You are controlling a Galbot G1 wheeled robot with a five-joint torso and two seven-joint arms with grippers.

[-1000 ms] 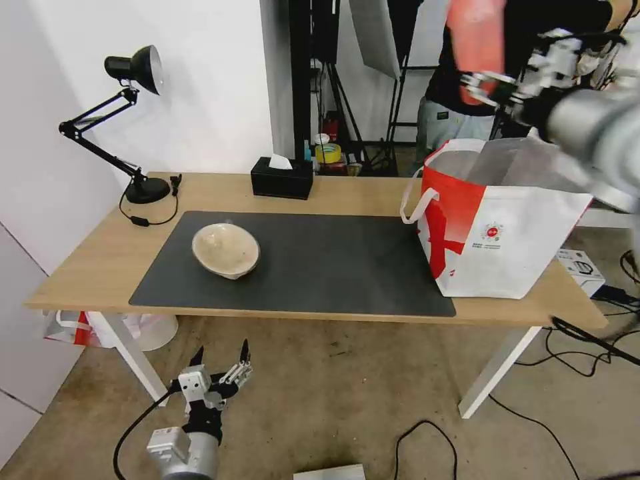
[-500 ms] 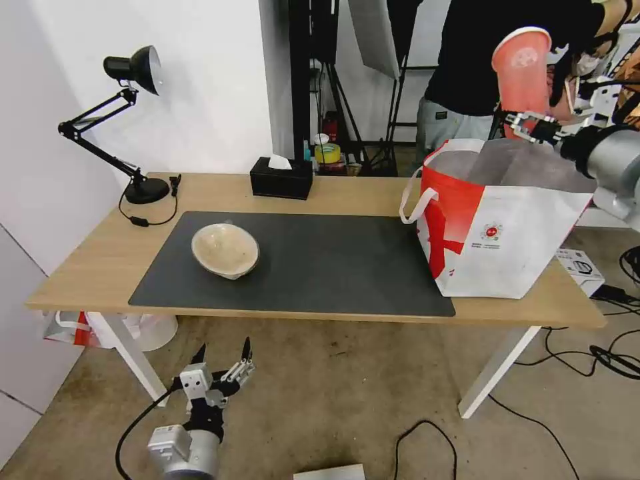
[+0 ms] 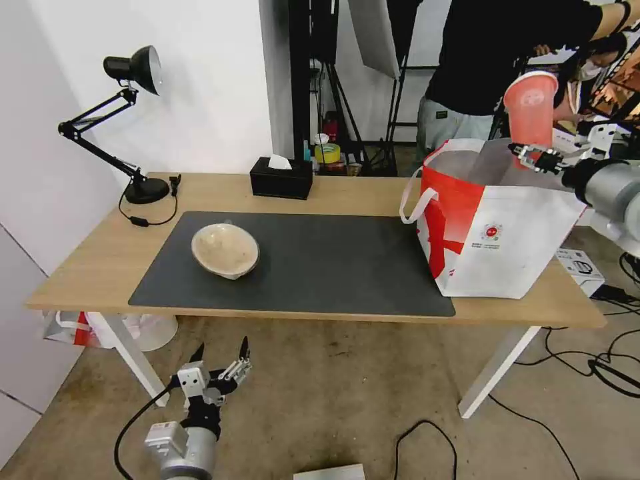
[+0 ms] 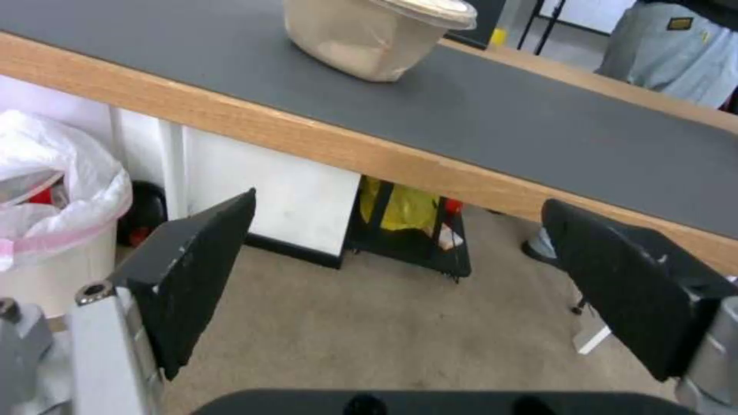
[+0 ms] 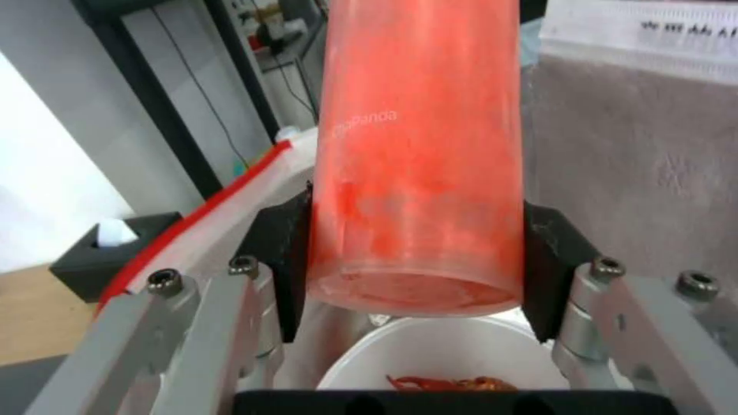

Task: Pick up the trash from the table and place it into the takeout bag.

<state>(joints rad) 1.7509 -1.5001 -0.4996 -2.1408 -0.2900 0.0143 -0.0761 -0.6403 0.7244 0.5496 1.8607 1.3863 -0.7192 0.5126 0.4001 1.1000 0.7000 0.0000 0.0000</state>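
Observation:
My right gripper (image 3: 533,155) is shut on the red drink cup (image 3: 531,107) and holds it upright just above the open top of the takeout bag (image 3: 497,233), which stands at the table's (image 3: 93,260) right end. In the right wrist view the black pads (image 5: 281,253) clamp the red drink cup (image 5: 419,173) near its base. Below it, inside the bag, lies the white bowl (image 5: 438,357) with red scraps. The beige paper bowl (image 3: 225,250) sits on the left part of the dark mat (image 3: 320,267). My left gripper (image 3: 219,360) hangs open over the floor, below the table's front edge and the beige bowl (image 4: 369,34).
A black tissue box (image 3: 281,177) stands at the table's back edge and a black desk lamp (image 3: 130,120) at its back left corner. A lined white bin (image 4: 46,230) sits under the table's left end. Cables and a small box (image 3: 581,267) lie on the floor at the right.
My right gripper has carried the red cup to the right and down, closer to the bag's opening. The left arm and the beige bowl have stayed put.

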